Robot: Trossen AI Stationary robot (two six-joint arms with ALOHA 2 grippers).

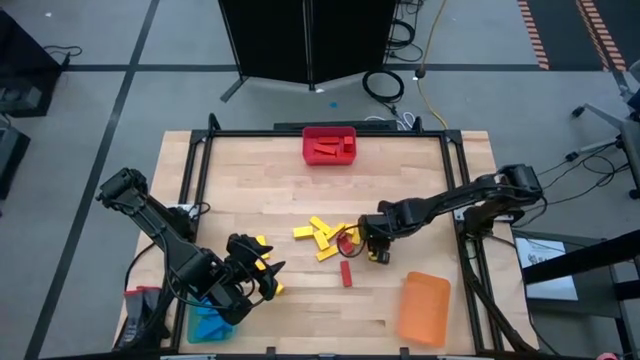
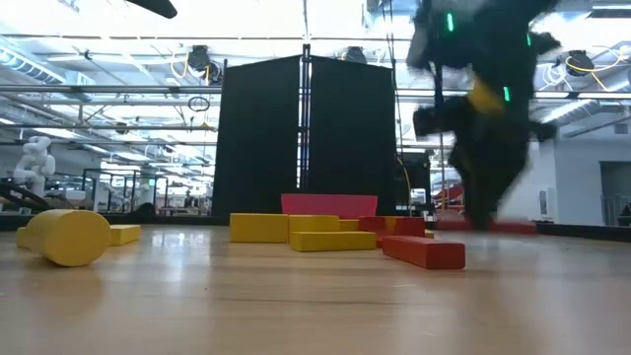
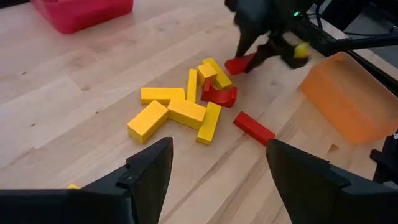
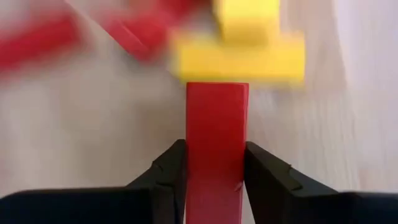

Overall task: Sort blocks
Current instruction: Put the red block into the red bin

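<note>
On the wooden counter (image 1: pixel 250 200), the right claw (image 4: pixel 216 168) pinches a red block (image 4: pixel 216 143) across its narrow sides, beside the heap of yellow and red blocks (image 1: pixel 325 238) at centre. The left claw (image 3: pixel 217 168) hangs open near the blue bin (image 1: pixel 208 325). The block looks rigid, light and smooth, so a squeeze across its narrow faces should hold it.

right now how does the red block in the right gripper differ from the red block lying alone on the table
The held red block is clamped between the right gripper fingers, clear of the table by the yellow pile; the lone red block lies flat on the wood, untouched, apart from the pile. Both are red bricks of similar shape.
</note>
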